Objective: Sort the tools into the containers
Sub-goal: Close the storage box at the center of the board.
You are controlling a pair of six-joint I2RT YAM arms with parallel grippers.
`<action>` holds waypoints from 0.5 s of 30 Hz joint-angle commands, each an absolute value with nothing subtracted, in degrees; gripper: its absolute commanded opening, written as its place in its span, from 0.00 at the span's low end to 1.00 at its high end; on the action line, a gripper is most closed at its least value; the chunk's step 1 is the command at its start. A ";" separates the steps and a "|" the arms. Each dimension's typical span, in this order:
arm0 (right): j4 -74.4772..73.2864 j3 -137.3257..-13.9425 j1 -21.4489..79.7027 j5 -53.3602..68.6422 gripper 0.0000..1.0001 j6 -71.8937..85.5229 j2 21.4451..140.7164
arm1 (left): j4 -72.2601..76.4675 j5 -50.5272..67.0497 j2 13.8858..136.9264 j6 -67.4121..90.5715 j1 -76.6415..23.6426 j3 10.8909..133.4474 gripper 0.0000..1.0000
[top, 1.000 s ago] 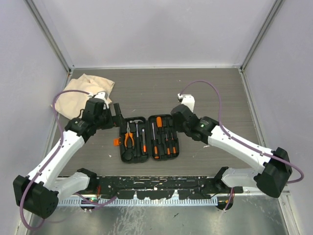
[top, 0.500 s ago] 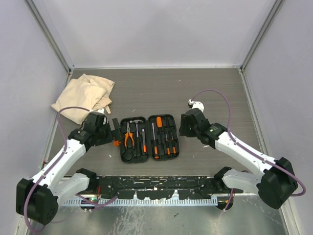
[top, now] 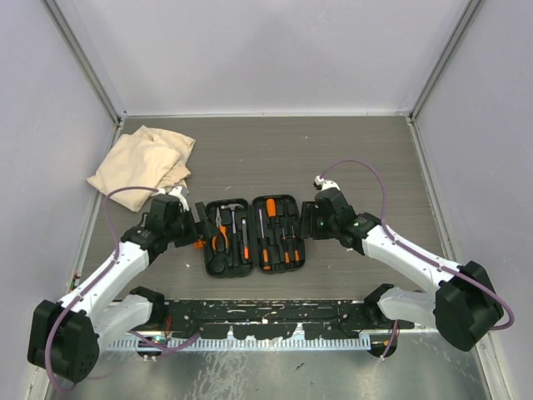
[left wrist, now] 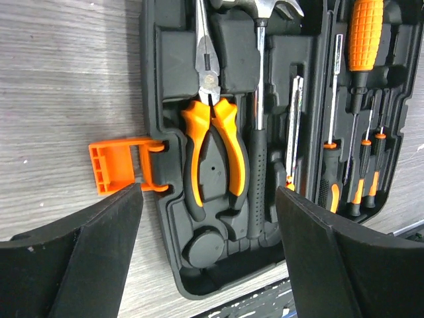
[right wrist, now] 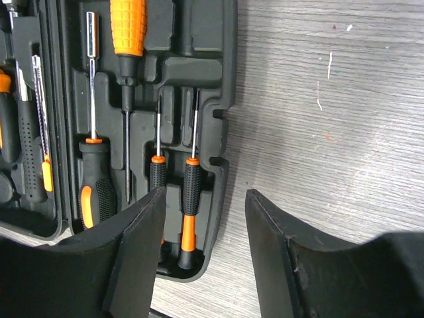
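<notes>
Apparently lining up picks, the left gripper [left wrist: 209, 197] hangs open-jawed over orange-handled steel pliers [left wrist: 211, 99], the right gripper [right wrist: 205, 193], jaws parted, over orange-and-black screwdrivers [right wrist: 191, 189] nested in a black moulded plastic case [right wrist: 226, 86].

Open case [top: 253, 236] at the middle of the table [top: 358, 158], pliers [left wrist: 209, 89] and hammer [left wrist: 257, 179] in its left half, screwdrivers [right wrist: 191, 192] in its right half, cloth [top: 141, 164] behind, far left.

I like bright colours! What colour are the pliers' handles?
Orange, with black along the outer edges. The pliers show best in the left wrist view.
</notes>
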State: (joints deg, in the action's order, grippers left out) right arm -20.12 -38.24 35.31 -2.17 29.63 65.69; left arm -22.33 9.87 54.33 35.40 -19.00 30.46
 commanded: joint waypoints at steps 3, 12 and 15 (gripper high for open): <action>-16.70 -38.37 34.53 -0.31 0.57 29.14 65.67 | -14.54 13.58 58.86 34.79 -18.66 30.38 0.80; -16.28 -37.28 31.86 1.56 0.57 29.19 68.26 | -9.75 18.03 66.71 33.00 -18.78 30.94 0.74; -13.89 -36.22 29.77 4.60 0.58 28.99 68.62 | -7.78 20.11 68.08 33.13 -18.72 30.76 0.72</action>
